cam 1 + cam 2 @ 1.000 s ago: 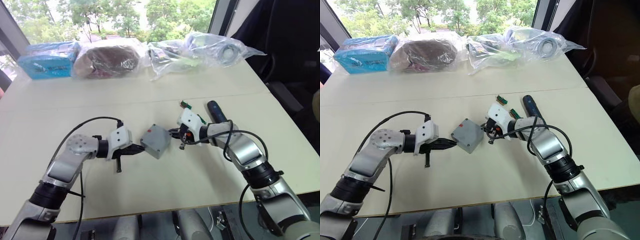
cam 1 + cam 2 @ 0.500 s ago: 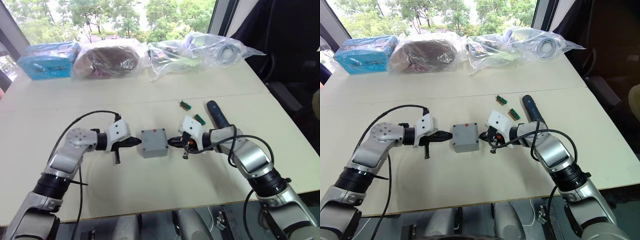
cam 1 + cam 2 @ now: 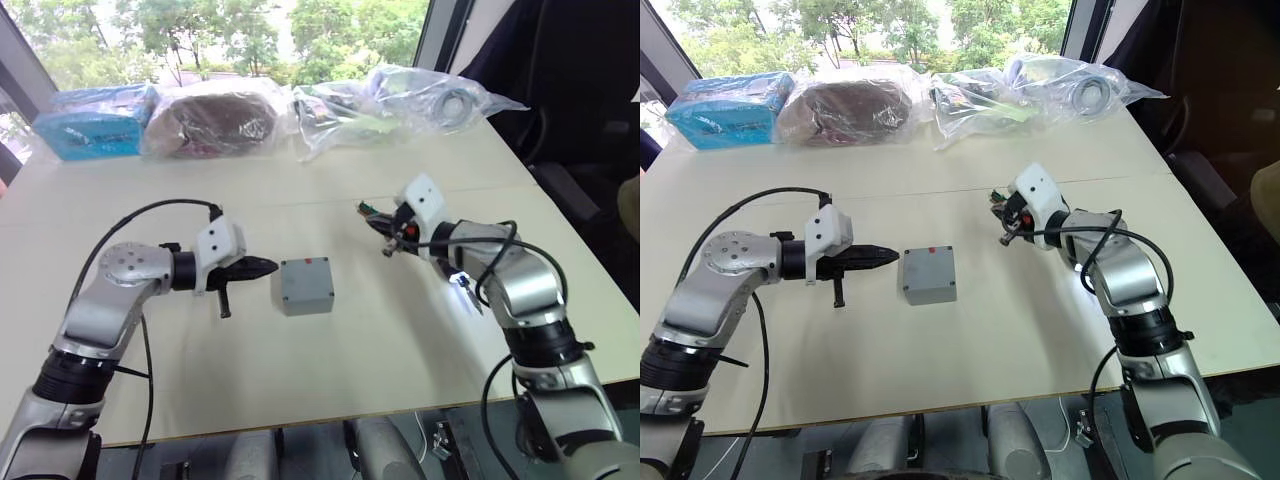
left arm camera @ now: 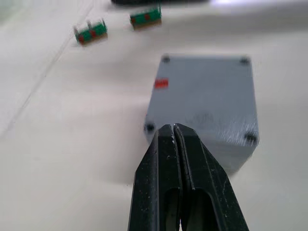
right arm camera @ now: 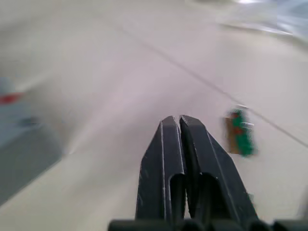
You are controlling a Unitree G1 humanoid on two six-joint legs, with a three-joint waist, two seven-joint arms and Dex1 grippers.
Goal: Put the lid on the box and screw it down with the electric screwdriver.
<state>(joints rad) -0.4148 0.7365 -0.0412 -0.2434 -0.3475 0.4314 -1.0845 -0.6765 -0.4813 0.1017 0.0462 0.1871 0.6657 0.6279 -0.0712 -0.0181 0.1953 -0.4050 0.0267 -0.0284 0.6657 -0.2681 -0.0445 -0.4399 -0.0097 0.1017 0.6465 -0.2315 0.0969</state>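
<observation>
The grey box rests flat on the table's middle, and the lid lies on top of it. The left wrist view shows the lid's four corner screw holes and a small red mark. My left gripper is shut and empty, pointing at the box's left side from a short gap. My right gripper is shut and empty, up and to the right of the box, close to the green pieces. The electric screwdriver lies mostly hidden under my right forearm; its white tip light glows on the table.
Clear plastic bags with parts, a brown bagged bundle and a blue package line the table's far edge. Two small green-and-red pieces lie beyond the box. The table's front edge runs below the arms.
The box, tilted between both grippers a second ago, now lies square and flat. My left gripper has backed off to the left. My right gripper has pulled away toward the green pieces.
</observation>
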